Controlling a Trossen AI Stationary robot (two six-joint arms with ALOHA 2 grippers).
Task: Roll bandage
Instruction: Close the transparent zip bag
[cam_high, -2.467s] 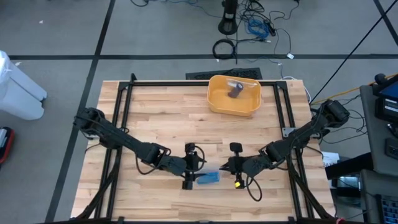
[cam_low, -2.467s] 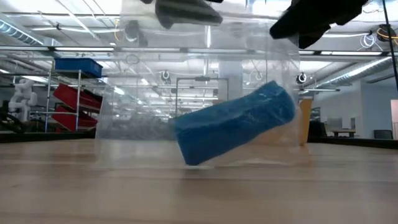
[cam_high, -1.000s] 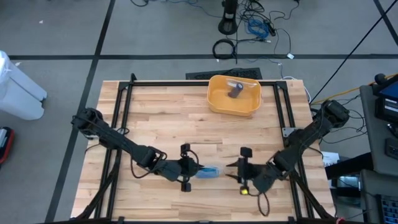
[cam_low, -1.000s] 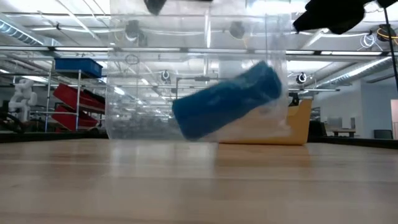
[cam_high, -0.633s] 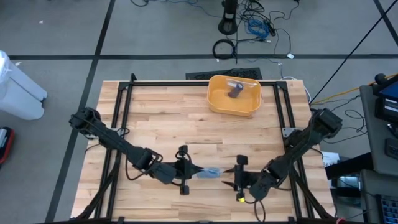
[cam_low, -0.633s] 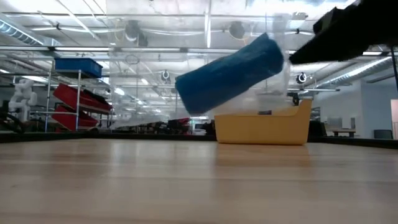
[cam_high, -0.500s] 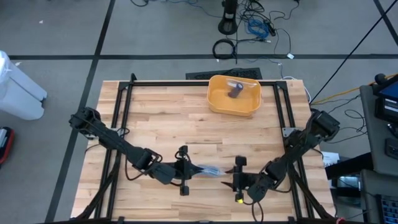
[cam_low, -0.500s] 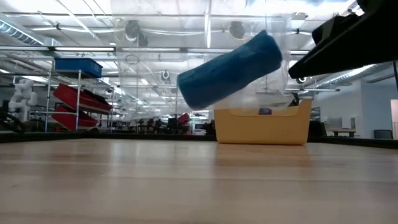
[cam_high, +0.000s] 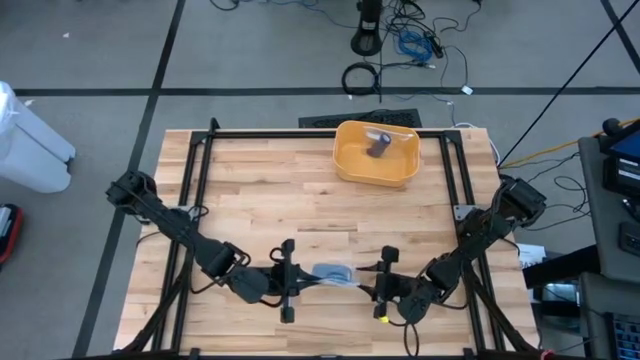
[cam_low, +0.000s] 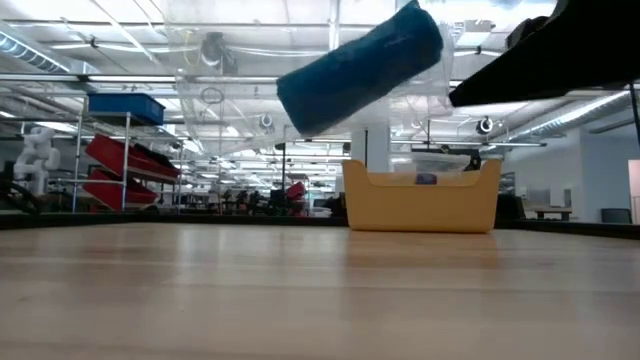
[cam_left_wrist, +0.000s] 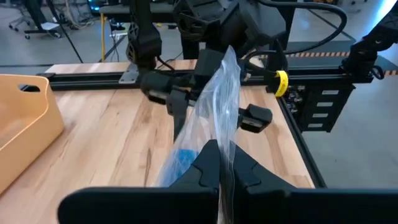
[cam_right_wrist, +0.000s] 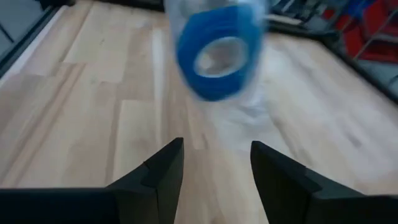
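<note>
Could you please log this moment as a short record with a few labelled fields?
held item: blue bandage roll inside a clear plastic bag
bag height: lifted clear of the table
left pincer: shut on the clear plastic bag's edge
right pincer: open, facing the roll's open end, not touching it
background: yellow bin at the table's far side, a dark item inside

Bright, even overhead light; soft shadows, motion-blurred blue roll (cam_right_wrist: 217, 53) close to the right wrist camera
</note>
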